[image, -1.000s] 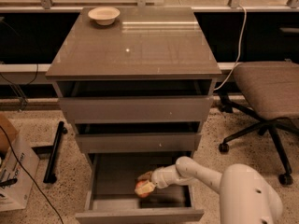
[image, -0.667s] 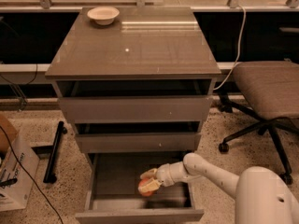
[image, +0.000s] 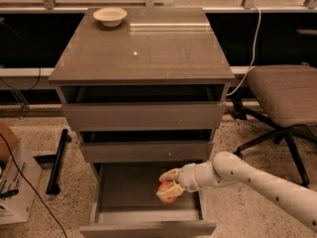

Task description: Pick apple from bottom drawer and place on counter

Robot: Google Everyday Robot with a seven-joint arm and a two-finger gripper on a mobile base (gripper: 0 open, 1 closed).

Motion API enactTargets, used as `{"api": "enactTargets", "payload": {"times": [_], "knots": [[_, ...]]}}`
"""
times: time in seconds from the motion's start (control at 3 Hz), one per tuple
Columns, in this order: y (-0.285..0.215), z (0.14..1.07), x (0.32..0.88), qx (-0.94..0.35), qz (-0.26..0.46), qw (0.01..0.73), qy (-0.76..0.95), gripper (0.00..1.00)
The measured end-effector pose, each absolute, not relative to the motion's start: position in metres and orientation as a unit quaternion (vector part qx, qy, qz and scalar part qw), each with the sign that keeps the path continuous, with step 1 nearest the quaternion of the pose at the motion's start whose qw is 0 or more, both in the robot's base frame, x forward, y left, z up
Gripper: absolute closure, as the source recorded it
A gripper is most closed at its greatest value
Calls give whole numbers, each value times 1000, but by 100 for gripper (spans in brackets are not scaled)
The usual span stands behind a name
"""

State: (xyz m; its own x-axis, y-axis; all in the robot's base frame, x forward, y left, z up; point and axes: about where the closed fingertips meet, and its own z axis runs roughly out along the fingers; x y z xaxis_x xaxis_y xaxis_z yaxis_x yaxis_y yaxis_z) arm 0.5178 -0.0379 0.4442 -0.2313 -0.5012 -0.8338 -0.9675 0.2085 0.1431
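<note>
The bottom drawer [image: 114, 190] is pulled open at the foot of the cabinet. My gripper [image: 168, 186] is over its right half, shut on the apple [image: 167, 191], a small red fruit with a yellowish patch. The apple is held well above the drawer floor, between the two pale fingers [image: 169, 174]. My white arm [image: 257, 180] reaches in from the lower right. The counter [image: 148, 48] is the glossy grey-brown top of the cabinet, well above the gripper.
A white bowl [image: 110, 16] stands at the counter's back left corner. Two more drawers [image: 143, 115] sit above the open one. An office chair [image: 285, 98] stands to the right. A cardboard box [image: 12, 180] and a black bar [image: 55, 162] lie at the left.
My gripper has lifted the apple off the drawer floor and moved it right and well up. The arm has drawn back to the right.
</note>
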Motion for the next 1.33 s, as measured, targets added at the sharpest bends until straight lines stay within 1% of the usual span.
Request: {"api": "enactTargets", "payload": {"times": [0.33, 0.67, 1.0, 1.33], "knots": [[-26, 514, 492, -585, 302, 340, 672, 100], [-25, 602, 499, -657, 227, 360, 622, 100], [-27, 673, 530, -710, 169, 372, 574, 100], [-29, 734, 573, -735, 125, 389, 541, 100]]}}
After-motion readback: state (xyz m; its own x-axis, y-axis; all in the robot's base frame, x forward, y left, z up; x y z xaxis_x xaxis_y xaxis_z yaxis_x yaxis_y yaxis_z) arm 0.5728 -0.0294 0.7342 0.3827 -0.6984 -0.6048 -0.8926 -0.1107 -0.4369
